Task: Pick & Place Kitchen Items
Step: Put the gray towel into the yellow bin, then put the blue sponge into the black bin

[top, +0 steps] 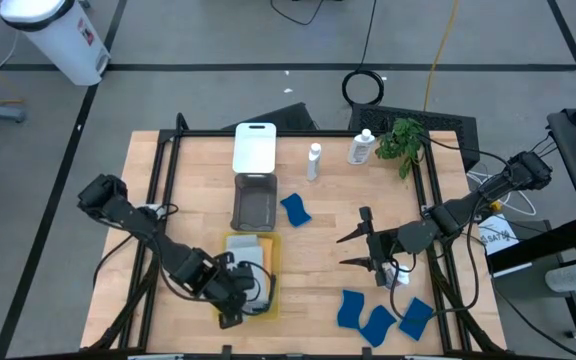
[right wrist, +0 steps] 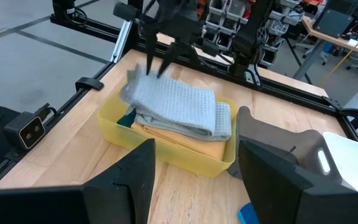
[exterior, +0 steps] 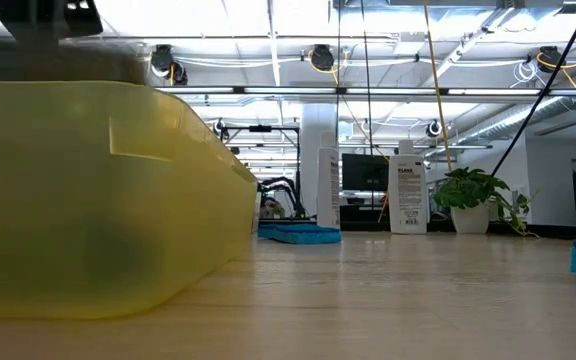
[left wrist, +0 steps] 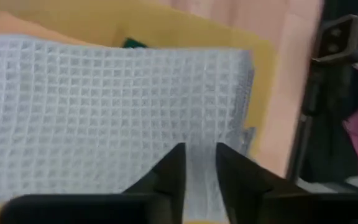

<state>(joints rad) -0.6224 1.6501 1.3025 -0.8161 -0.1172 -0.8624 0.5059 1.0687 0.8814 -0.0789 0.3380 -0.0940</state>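
A yellow tray near the table's front holds a stack of folded cloths: a pale grey waffle cloth on top, an orange cloth under it, and a dark teal one showing at the near end. My left gripper stands over the tray's near end, just opening to let go of the grey cloth. My right gripper is open and empty, to the right of the tray. Blue sponges lie flat on the table. Two white bottles stand at the back. My left gripper is letting go of the pale grey cloth at its near end, opening its two fingers, which come from above, pointing down. Cloth shows in the narrow gap between the fingertips. That end is bunched up a little; the rest lies flat on the orange cloth.
A grey tray and a white tray stand in a row behind the yellow one. A green plant stands at the back right. A black frame runs along the table's edges.
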